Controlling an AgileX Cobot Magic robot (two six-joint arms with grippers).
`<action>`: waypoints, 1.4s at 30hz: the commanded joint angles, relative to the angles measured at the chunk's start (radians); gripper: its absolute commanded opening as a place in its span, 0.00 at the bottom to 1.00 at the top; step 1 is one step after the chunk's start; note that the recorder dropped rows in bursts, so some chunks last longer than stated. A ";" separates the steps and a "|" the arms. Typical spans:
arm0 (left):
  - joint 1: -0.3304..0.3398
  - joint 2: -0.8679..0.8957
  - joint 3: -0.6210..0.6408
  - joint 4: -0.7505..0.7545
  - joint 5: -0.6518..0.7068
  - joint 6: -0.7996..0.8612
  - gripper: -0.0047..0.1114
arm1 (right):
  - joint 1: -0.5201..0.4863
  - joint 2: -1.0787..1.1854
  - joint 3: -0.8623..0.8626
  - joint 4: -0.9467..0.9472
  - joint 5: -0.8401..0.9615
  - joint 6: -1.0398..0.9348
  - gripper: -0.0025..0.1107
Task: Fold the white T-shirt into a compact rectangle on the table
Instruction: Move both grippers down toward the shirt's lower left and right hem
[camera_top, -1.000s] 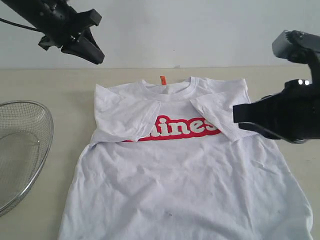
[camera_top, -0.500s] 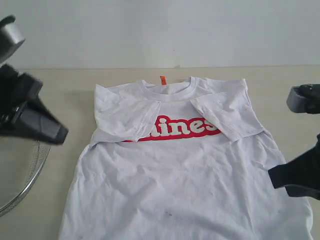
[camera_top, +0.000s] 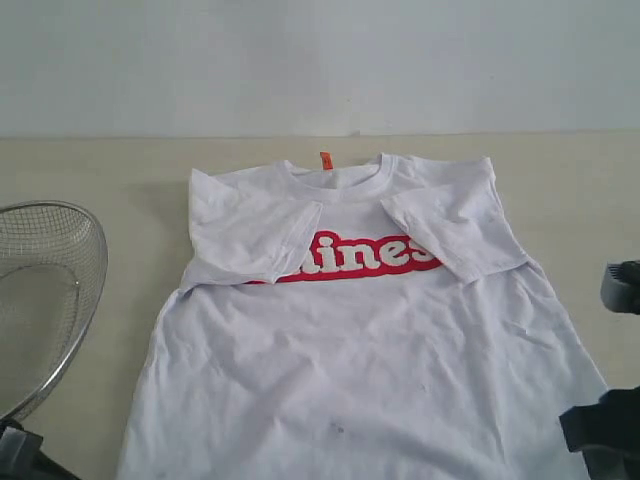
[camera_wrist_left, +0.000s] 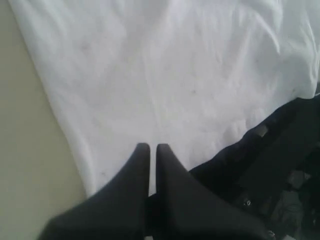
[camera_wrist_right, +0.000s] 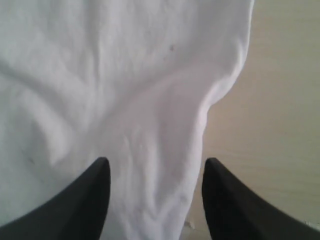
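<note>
Two sleeves are already folded in over the chest of the white T-shirt (camera_top: 360, 340), which is spread front-up on the table (camera_top: 100, 170) in the exterior view. The red lettering is partly covered by them. A wire basket (camera_top: 50, 260) is seen at the left. Only dark ends of the left arm (camera_top: 18, 455) and right arm (camera_top: 605, 430) are shown, at the shirt's near corners.

In the left wrist view, the left gripper (camera_wrist_left: 150, 148) is seen with its fingers pressed together and nothing between them. Plain white cloth is spread under and ahead of the tips. The shirt's side edge and bare table lie off to one side of them.

In the right wrist view, the right gripper (camera_wrist_right: 156, 165) is about half open and empty. The shirt's rumpled side edge runs between its two fingers, and bare table is seen just beyond one of them.

Trouble is likely if only the top layer is pinched there, because the two layers would be pulled apart. A closed left gripper lowered onto the cloth would push it into creases rather than grasp it. If the two corners are lifted unevenly, the fold would be skewed and the tucked sleeves could be shaken open.
</note>
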 joint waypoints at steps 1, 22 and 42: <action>-0.008 -0.008 0.012 -0.048 -0.044 0.003 0.08 | 0.002 0.068 0.002 -0.067 -0.003 0.037 0.46; -0.010 0.366 0.008 0.069 -0.151 -0.111 0.08 | 0.002 0.238 0.002 -0.054 -0.112 0.003 0.46; -0.010 0.499 0.005 -0.070 -0.105 0.081 0.47 | 0.002 0.238 0.002 -0.054 -0.117 -0.007 0.46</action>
